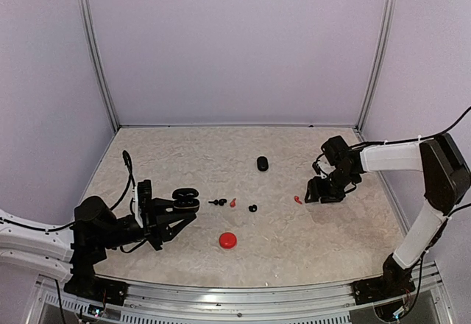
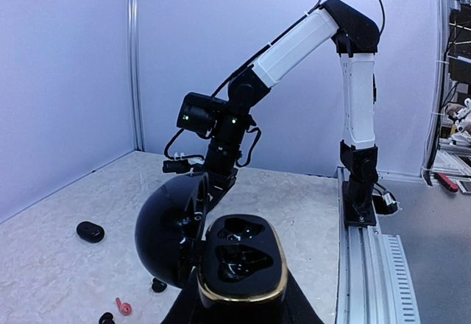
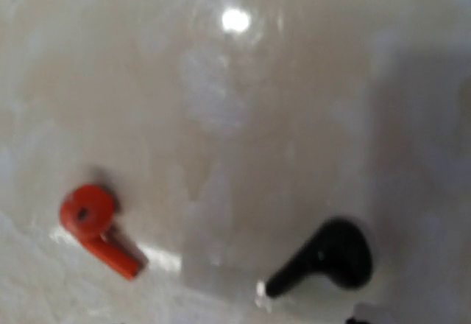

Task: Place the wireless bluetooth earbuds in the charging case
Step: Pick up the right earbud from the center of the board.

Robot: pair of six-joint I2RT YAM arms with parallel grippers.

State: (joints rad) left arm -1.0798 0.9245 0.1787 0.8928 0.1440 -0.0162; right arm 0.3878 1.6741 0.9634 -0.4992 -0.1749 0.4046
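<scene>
My left gripper is shut on an open black charging case and holds it above the table. In the left wrist view the case has a gold rim and two empty wells, with its lid swung open to the left. My right gripper is low over the table at the right, beside a red earbud. The right wrist view shows that red earbud and a black earbud lying on the table, with no fingers clearly visible. Two black earbuds, another red one and another black one lie mid-table.
A closed red case lies near the front centre. A closed black case lies farther back and also shows in the left wrist view. Pale walls and metal posts enclose the table; a rail runs along the near edge.
</scene>
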